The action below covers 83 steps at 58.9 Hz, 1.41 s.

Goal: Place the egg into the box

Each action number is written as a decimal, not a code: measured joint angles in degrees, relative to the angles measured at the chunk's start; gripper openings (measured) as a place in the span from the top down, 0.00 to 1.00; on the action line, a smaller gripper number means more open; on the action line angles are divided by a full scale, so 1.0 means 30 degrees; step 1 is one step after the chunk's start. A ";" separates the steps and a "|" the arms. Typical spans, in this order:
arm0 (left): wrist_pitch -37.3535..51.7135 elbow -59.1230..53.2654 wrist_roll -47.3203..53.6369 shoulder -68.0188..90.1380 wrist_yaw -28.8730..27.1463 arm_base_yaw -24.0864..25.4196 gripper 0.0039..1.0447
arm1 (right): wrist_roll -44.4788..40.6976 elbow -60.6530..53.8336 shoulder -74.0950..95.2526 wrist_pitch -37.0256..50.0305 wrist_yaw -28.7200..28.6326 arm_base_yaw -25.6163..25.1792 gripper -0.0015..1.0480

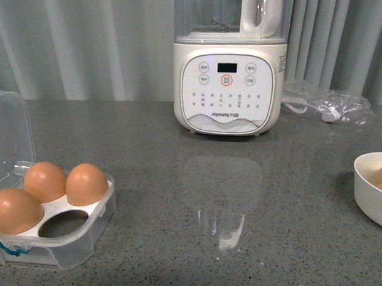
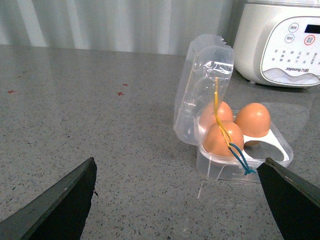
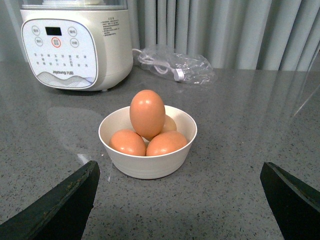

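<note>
Your box (image 1: 81,244) sits at the bench's left front corner, lid propped up so its one vacant hole is reachable. The egg (image 3: 147,114) tops the pile in the bowl (image 3: 145,167) at the right edge, likely the easiest pick. The left gripper (image 2: 178,165) and right gripper (image 3: 180,167) both gape wide, holding nothing.

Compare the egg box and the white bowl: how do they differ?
The box is clear, square and lidded, lid open; the bowl is white, round, lidless. The box seats three eggs in separate holes, one hole empty; the bowl has eggs piled loose. Both hold brown eggs on the grey counter.
</note>
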 joint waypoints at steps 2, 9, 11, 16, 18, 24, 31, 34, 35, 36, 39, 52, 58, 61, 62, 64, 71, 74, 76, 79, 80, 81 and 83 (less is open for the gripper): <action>0.0000 0.0000 0.0000 0.0000 0.0000 0.0000 0.06 | 0.0007 0.0000 0.0000 0.0000 0.0000 0.0000 0.07; 0.0000 0.0000 0.0007 0.0000 0.0000 0.0000 0.06 | 0.0007 0.0000 0.0000 0.0000 0.0000 0.0000 0.07; 0.0000 0.0000 0.0000 0.0000 0.0000 0.0000 0.06 | 0.0007 0.0000 0.0000 0.0000 0.0000 0.0000 0.07; 0.0000 0.0000 0.0007 0.0000 0.0000 0.0000 0.06 | 0.0007 0.0000 0.0000 0.0000 0.0000 0.0000 0.07; 0.0000 0.0000 0.0000 0.0000 0.0000 0.0000 0.06 | 0.0007 0.0000 0.0000 0.0000 0.0000 0.0000 0.07; 0.0000 0.0000 0.0000 0.0000 0.0000 0.0000 0.06 | 0.0007 0.0000 0.0000 0.0000 0.0000 0.0000 0.07; 0.0000 0.0000 0.0000 0.0000 0.0000 0.0000 0.06 | 0.0007 0.0000 0.0000 0.0000 0.0000 0.0000 0.07; 0.0000 0.0000 0.0000 0.0000 0.0000 0.0000 0.06 | 0.0007 0.0000 0.0000 0.0000 0.0000 0.0000 0.07; 0.0000 0.0000 0.0007 0.0000 0.0000 0.0000 0.06 | 0.0007 0.0000 0.0000 0.0000 0.0000 0.0000 0.07; 0.0000 0.0000 0.0000 0.0000 0.0000 0.0000 0.06 | 0.0007 0.0000 0.0000 0.0000 0.0000 0.0000 0.07; 0.0000 0.0000 0.0000 0.0000 0.0000 0.0000 0.06 | 0.0000 0.0000 0.0000 0.0000 0.0000 0.0000 0.07; 0.0000 0.0000 0.0000 0.0000 -0.0007 0.0000 0.06 | -0.0095 0.1093 0.2040 -0.1042 0.2164 0.0758 0.07; 0.0000 0.0000 0.0000 0.0000 0.0000 0.0000 0.06 | -0.0277 0.2215 0.4903 0.1654 0.2178 0.0911 0.07; 0.0000 0.0000 0.0007 0.0000 0.0000 0.0000 0.06 | -0.0408 0.2783 0.6164 0.2929 0.2186 0.1020 0.07; 0.0000 0.0000 0.0000 0.0000 0.0000 0.0000 0.06 | -0.0466 0.3067 0.6798 0.3548 0.2186 0.1071 0.07; 0.0000 0.0000 0.0000 0.0000 0.0000 0.0000 0.06 | -0.0583 0.3417 0.7577 0.4255 0.2200 0.1158 0.07; 0.0000 0.0000 0.0000 0.0000 0.0000 0.0000 0.06 | -0.0743 0.5311 1.1409 0.6535 0.1858 0.1268 0.07; 0.0000 0.0000 0.0000 0.0000 0.0000 0.0000 0.06 | -0.0707 0.6215 1.2881 0.6849 0.1559 0.1144 0.07; 0.0000 0.0000 0.0007 0.0000 0.0000 0.0000 0.06 | -0.0656 0.6754 1.3741 0.6987 0.1326 0.1005 0.07; 0.0000 0.0000 0.0000 0.0000 0.0000 0.0000 0.06 | -0.0335 0.8160 1.5599 0.6870 0.0954 0.0772 0.07; 0.0000 0.0000 0.0007 0.0000 0.0000 0.0000 0.06 | -0.0277 0.8342 1.5839 0.6834 0.0889 0.0743 0.07; 0.0000 0.0000 0.0000 0.0000 0.0000 0.0000 0.06 | -0.0153 0.8728 1.6298 0.6761 0.0780 0.0678 0.07; 0.0000 0.0000 0.0007 0.0000 0.0000 0.0000 0.06 | 0.0153 0.9464 1.7136 0.6535 0.0590 0.0583 0.07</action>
